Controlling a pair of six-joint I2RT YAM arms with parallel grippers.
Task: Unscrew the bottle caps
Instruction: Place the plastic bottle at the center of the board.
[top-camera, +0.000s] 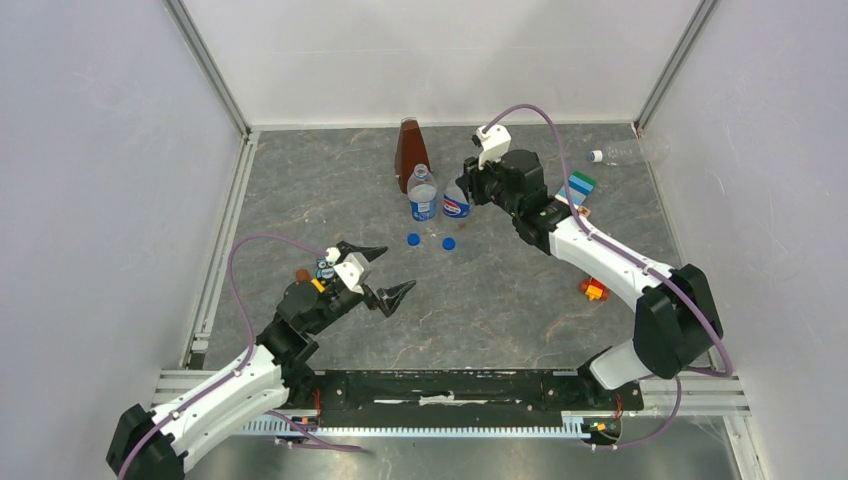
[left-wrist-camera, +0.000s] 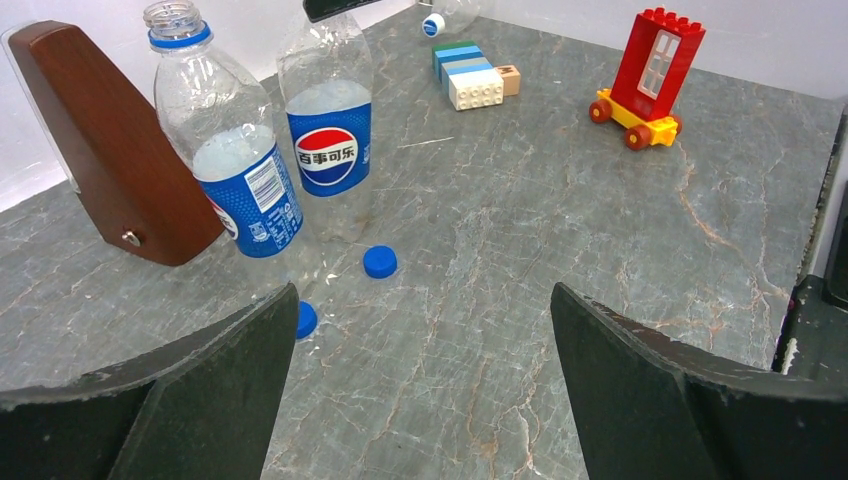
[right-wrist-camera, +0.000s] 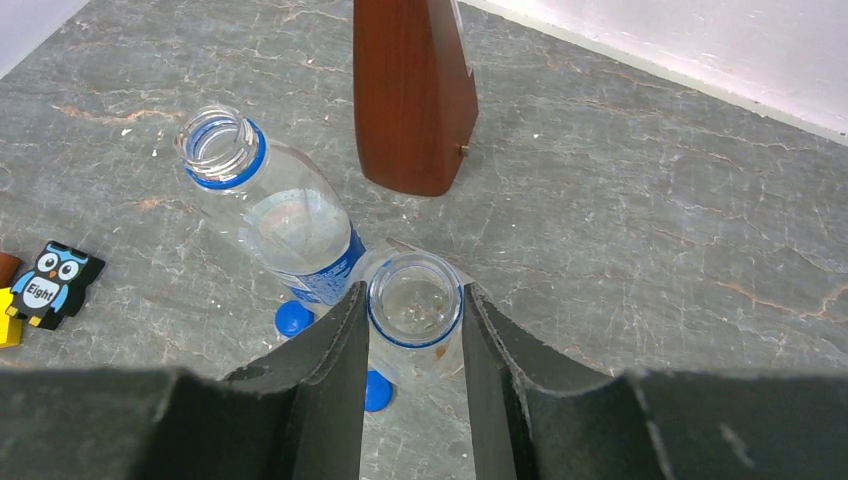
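Observation:
Two labelled bottles stand side by side at the back of the table, both with bare open necks. My right gripper (top-camera: 470, 186) (right-wrist-camera: 415, 292) is shut on the neck of the right bottle (top-camera: 456, 201) (right-wrist-camera: 428, 350), a finger on each side. The left bottle (top-camera: 423, 195) (left-wrist-camera: 235, 175) (right-wrist-camera: 270, 205) stands free beside it. Two blue bottle caps (top-camera: 413, 239) (top-camera: 448, 243) lie on the table in front of them, also in the left wrist view (left-wrist-camera: 380, 262) (left-wrist-camera: 305, 320). A third, unlabelled bottle (top-camera: 632, 151) lies in the far right corner, its white cap (top-camera: 596, 156) on. My left gripper (top-camera: 398, 268) (left-wrist-camera: 420, 300) hangs open over bare table, nearer than the caps.
A brown pyramid-shaped object (top-camera: 409, 150) (left-wrist-camera: 110, 140) stands just behind the bottles. Toy blocks (left-wrist-camera: 470, 75) and a red toy on wheels (left-wrist-camera: 645, 75) lie to the right. An owl tile (right-wrist-camera: 50, 285) and small orange pieces (top-camera: 302, 273) lie near the left arm. Walls enclose the table.

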